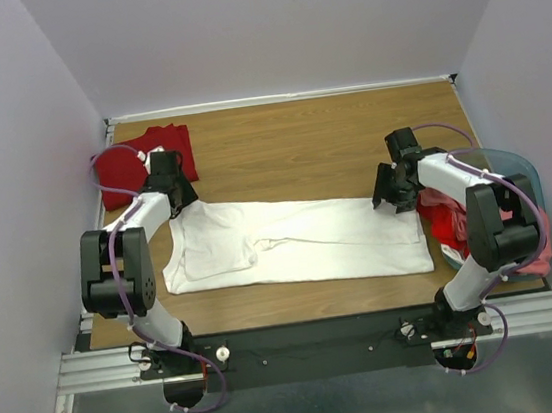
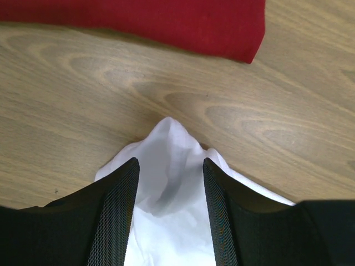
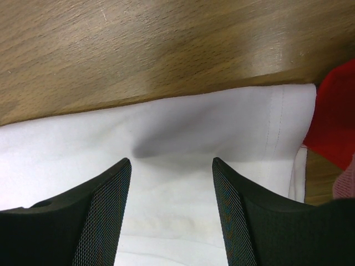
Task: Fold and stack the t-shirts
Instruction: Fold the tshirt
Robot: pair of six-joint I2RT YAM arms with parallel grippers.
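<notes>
Left fingers (image 2: 119, 210) stand partway open around a soft, bunched peak of the white t-shirt (image 2: 166, 155). Right fingers (image 3: 105, 216) stand open over its smooth hem. Beyond the left fingers, a red t-shirt (image 2: 166, 22) is cut off.

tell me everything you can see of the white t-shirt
The white t-shirt is large, soft, plain cloth. It lies mostly flat, stretched sideways across the wooden table, partly folded, with wrinkles and overlapping layers. A stitched hem shows at its right end, beside some red cloth. At its left end a corner bunches up into a peak between the fingers of the left gripper. The right gripper straddles its far edge, fingers apart.
</notes>
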